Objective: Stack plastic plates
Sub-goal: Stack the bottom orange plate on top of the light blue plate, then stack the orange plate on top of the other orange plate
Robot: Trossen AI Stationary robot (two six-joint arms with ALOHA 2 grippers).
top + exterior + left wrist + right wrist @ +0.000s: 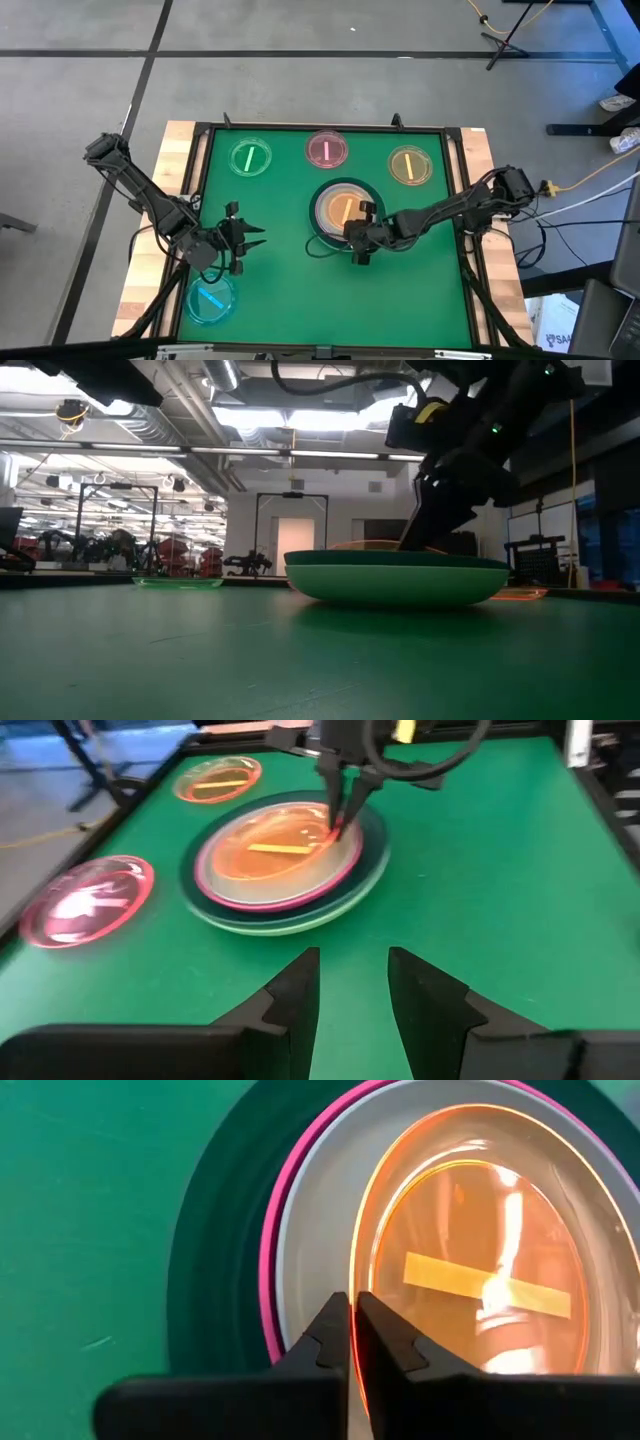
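Green felt worktop [400, 290], grey concrete floor around. The right gripper [352, 1342] pinches the glossy amber plate's [480, 1280] rim atop the stack [285, 860]; the left gripper [352, 985] hangs parted.

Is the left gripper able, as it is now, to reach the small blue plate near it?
Probably yes. The left gripper is open and holds nothing, the blue plate lies alone on the mat close beside that arm, and nothing stands between them.
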